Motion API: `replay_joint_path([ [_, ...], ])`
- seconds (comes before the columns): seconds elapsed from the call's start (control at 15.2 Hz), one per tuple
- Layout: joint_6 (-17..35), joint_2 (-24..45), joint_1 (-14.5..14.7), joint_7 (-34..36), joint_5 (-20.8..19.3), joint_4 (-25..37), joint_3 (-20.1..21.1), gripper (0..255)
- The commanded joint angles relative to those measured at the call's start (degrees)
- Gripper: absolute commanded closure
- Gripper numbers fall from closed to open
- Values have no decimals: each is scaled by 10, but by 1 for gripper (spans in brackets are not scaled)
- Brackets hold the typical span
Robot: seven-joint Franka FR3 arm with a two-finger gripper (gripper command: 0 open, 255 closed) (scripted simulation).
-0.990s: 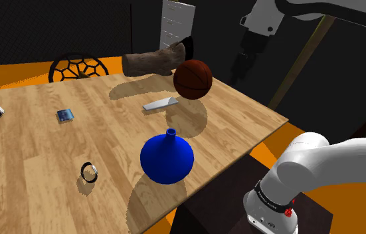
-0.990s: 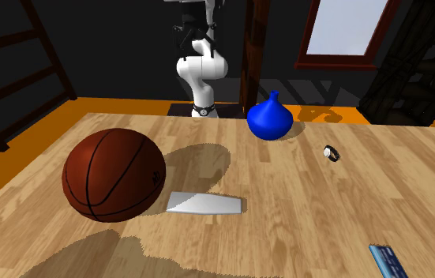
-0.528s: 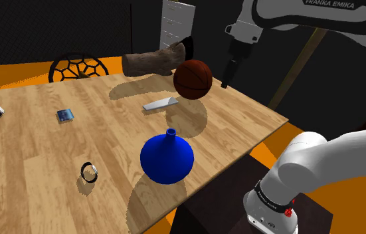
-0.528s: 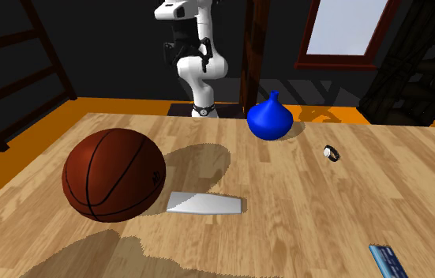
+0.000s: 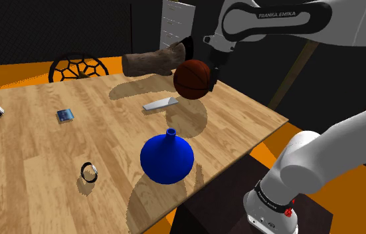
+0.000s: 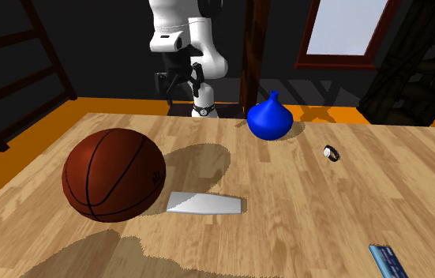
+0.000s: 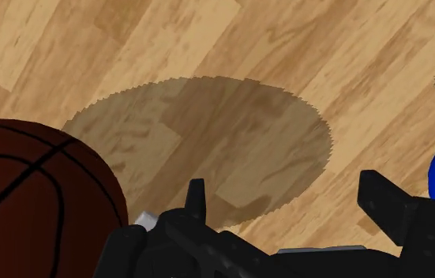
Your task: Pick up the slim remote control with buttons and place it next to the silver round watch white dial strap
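We see the gripper [image 5: 212, 85] has swung down beside the basketball [image 5: 188, 80], fingers spread wide, empty; the remote [image 5: 160, 104] lies unmoved.

A wooden table [image 6: 302, 205] holds a brown basketball [image 6: 113, 175] with a flat grey remote [image 6: 204, 204] just beside it. Farther back stand a blue vase [image 6: 269, 118] and a small watch [image 6: 331, 153]. Near the far edge, the white arm's black gripper [image 6: 178, 85] hangs, fingers apart.
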Motion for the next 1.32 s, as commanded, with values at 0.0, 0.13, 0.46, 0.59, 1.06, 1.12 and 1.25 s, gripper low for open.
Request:
replay_joint_path([
  [0.0, 27, 50, 10, -49, 1, 22, -12, 0],
  [0.13, 48, 93, 18, -94, 5, 42, -19, 0],
  [0.46, 90, 201, 34, -202, 21, 105, -27, 0],
  [0.59, 103, 243, 38, -242, 28, 133, -25, 0],
  [1.06, 132, 388, 42, -371, 47, 247, -3, 0],
  [1.12, 134, 408, 42, -387, 47, 265, 1, 0],
  [1.25, 137, 448, 43, -418, 48, 302, 11, 0],
])
